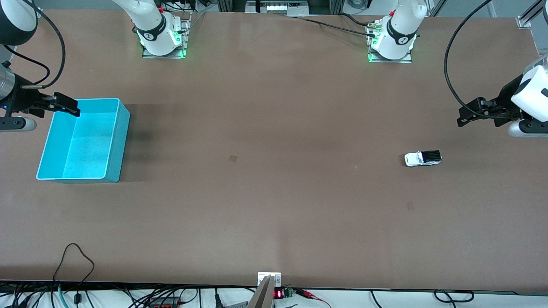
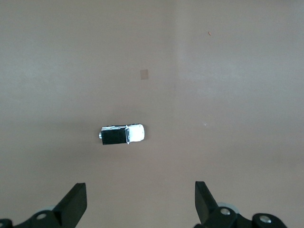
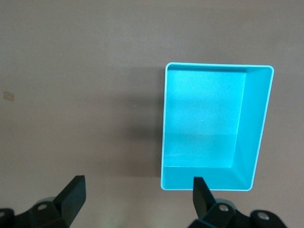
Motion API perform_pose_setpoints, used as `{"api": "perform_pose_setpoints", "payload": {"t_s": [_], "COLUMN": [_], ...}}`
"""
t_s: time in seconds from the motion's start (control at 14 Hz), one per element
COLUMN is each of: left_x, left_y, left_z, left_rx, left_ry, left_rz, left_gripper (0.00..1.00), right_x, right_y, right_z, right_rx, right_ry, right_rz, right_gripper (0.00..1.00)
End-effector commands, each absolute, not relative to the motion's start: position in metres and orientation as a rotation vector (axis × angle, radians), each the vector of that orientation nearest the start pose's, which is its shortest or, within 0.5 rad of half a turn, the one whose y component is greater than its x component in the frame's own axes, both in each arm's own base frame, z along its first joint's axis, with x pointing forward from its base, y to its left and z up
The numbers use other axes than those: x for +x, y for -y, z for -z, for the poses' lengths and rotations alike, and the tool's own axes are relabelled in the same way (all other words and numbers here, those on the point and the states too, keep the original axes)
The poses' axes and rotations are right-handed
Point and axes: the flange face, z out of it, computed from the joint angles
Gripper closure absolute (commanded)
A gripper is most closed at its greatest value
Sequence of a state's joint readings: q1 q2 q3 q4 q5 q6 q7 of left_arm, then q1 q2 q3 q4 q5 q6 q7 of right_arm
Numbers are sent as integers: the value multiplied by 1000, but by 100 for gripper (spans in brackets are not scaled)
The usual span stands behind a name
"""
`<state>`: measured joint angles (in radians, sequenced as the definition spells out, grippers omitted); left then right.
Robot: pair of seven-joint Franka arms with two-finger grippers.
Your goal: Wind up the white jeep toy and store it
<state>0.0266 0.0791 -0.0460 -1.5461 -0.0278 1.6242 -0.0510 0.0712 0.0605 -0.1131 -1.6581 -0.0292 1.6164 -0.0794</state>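
- The white jeep toy [image 1: 422, 158] [image 2: 122, 135] sits on the table [image 1: 274, 192], well apart from the teal bin [image 1: 117, 145] [image 3: 251, 142].
- The left gripper [image 1: 464, 117] [image 2: 140, 204] hovers above the table near the jeep, jaws apart and empty.
- The right gripper [image 1: 70, 107] [image 3: 137, 202] hangs over the bin's rim, jaws apart and empty.

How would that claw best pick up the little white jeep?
From straight above, I'd guess, closing on the white jeep toy's two long sides: it stands on its wheels on the table, narrower across than along. The open left claw is closest.
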Motion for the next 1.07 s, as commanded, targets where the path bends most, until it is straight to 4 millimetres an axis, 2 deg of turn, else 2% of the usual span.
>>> {"api": "perform_pose_setpoints", "payload": {"t_s": [0.0, 0.21, 0.43, 0.57, 0.79, 0.86, 1.0], "left_x": [575, 579, 588, 599, 612, 613, 616], "left_y": [11, 12, 9, 4, 12, 20, 23], "left_z": [-603, -596, -575, -549, -509, -495, -465], "left_rx": [-3179, -3179, -3176, -3175, -3168, -3167, -3166], "left_ry": [56, 54, 64, 83, 61, 37, 11], "left_rz": [-19, -33, -89, -155, -252, -282, -321], "left_gripper": [0, 0, 0, 0, 0, 0, 0], "right_x": [571, 573, 574, 574, 574, 574, 573], "right_y": [24, 25, 25, 25, 26, 25, 24], "right_z": [-556, -553, -549, -548, -547, -547, -546], "right_rx": [-3165, -3165, -3163, -3163, -3162, -3162, -3162], "right_ry": [32, 30, 40, 42, 35, 32, 32], "right_rz": [-169, -179, -191, -194, -196, -201, -210], "right_gripper": [0, 0, 0, 0, 0, 0, 0]}}
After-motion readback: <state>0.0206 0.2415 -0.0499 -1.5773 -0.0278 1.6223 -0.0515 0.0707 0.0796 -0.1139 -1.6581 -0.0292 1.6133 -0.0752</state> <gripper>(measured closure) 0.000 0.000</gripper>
